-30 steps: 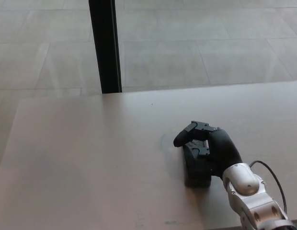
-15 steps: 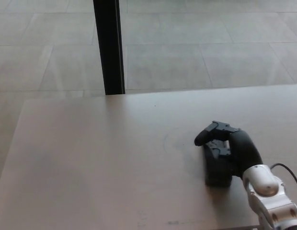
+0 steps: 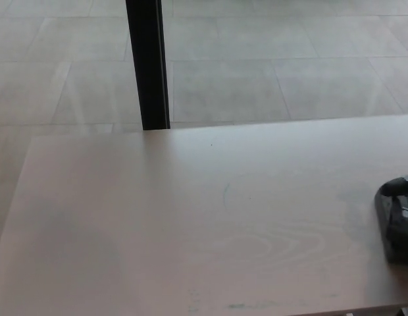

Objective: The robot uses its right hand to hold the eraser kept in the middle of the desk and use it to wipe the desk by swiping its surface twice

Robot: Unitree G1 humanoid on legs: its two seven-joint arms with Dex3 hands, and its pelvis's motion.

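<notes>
You are looking down on a pale wood-grain surface (image 3: 158, 224) that fills the lower half of the view. Beyond its far edge lies a floor (image 3: 270, 59) of large grey tiles. A black upright post (image 3: 147, 62) stands just behind the surface's far edge, left of centre. A faint curved smudge (image 3: 226, 195) marks the surface near its middle. At the right border, the right robot hand (image 3: 400, 187) and the dark eraser (image 3: 396, 227) sit on the surface, both cut off by the frame. The fingers clamp the eraser. The left robot hand does not appear.
</notes>
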